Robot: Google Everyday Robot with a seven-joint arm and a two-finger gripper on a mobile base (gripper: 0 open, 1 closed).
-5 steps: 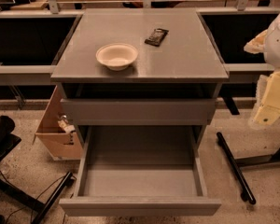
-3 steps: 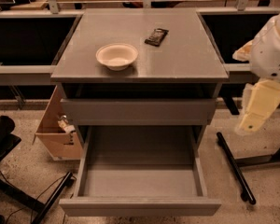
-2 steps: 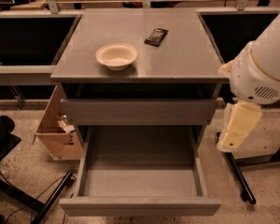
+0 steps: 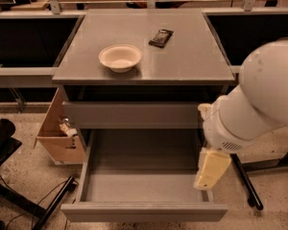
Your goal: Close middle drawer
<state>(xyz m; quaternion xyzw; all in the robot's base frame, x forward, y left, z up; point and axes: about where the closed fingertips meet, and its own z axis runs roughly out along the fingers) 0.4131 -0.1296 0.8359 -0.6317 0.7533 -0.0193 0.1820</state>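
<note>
The middle drawer (image 4: 144,211) is pulled far out of the grey cabinet. Its long grey tray (image 4: 144,176) is empty, with low side walls and a flat front panel nearest the camera. My gripper (image 4: 210,170) is a cream-coloured piece hanging below the big white arm (image 4: 259,104). It sits over the drawer's right side wall, near the front right corner and behind the front panel. It holds nothing that I can see. The slimmer drawer above (image 4: 134,115) is pushed in.
A white bowl (image 4: 120,57) and a dark snack packet (image 4: 161,37) lie on the cabinet top (image 4: 192,61). An open cardboard box (image 4: 60,133) stands on the floor to the left. Black chair legs (image 4: 19,195) are at lower left and a black stand leg (image 4: 245,183) at right.
My arm has swung in from the right edge, leftward and down. The gripper went from beside the cabinet to over the open drawer's right wall. The drawer has not moved.
</note>
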